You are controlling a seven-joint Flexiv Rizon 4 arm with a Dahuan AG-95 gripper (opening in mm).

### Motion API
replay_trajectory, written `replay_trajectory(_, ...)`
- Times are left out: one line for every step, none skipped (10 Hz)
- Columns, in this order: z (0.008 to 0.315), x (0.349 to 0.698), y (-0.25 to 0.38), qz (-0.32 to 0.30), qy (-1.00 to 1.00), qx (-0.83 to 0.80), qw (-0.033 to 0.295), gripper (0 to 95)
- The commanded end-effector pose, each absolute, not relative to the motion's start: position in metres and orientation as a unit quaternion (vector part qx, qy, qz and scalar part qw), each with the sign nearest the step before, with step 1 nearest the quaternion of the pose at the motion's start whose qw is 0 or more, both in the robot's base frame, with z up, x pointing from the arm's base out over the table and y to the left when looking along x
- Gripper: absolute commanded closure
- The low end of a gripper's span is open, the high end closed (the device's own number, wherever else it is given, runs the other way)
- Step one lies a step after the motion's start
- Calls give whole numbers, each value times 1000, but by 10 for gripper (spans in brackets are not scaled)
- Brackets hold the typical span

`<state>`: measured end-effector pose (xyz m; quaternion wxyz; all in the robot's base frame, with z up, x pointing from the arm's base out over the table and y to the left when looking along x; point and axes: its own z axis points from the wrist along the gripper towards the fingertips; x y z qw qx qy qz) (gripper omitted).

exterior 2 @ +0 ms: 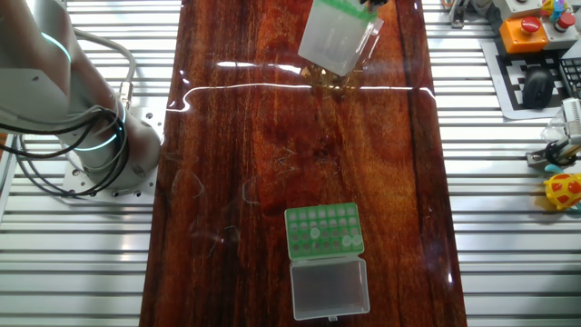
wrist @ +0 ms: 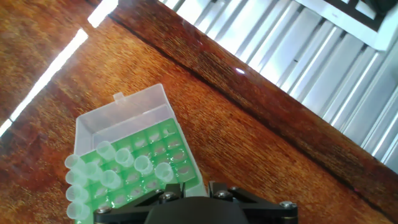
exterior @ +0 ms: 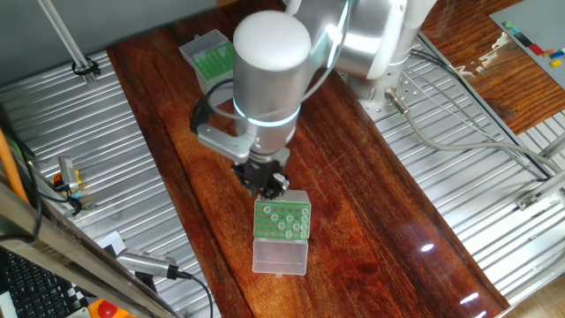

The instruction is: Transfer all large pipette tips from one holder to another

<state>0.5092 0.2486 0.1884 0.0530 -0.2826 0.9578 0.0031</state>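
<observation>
Dark wooden table point(exterior: 353, 221) bore low green rack point(exterior: 282, 221), lid open for access, gripper point(exterior: 263, 179) just above, jaw state indiscernible

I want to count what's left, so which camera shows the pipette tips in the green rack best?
The hand view: the pipette tips stand close up, their open ends distinct in the low green rack. One fixed view shows them only as small pale dots; the other cuts them off.
</observation>
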Motion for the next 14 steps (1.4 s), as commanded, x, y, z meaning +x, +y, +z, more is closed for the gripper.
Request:
replay_trajectory(186, 511, 258, 3, 961, -271, 53, 760)
replay_trajectory(185, 510, 263, 3, 962, -269, 53, 760)
replay_trajectory(184, 510, 266, 3, 962, -268, 54, 760)
replay_trajectory(181, 509, 269, 3, 962, -267, 55, 760)
replay_trajectory(179, 509, 270, 2, 962, -268, 55, 760)
replay_trajectory(176, 509, 269, 1, 961, -270, 55, 760)
replay_trajectory(173, 509, 269, 2, 961, -272, 57, 760)
replay_trajectory(171, 509, 270, 1, 961, -272, 57, 760)
replay_trajectory(170, 509, 271, 1, 961, -271, 57, 760)
replay_trajectory(169, 509, 272, 0, 961, -271, 57, 760)
replay_trajectory(168, 509, 272, -1, 961, -271, 57, 760)
replay_trajectory(166, 509, 272, -1, 961, -271, 58, 760)
replay_trajectory(165, 509, 272, -1, 960, -272, 59, 760)
replay_trajectory(163, 509, 272, -2, 960, -272, 59, 760)
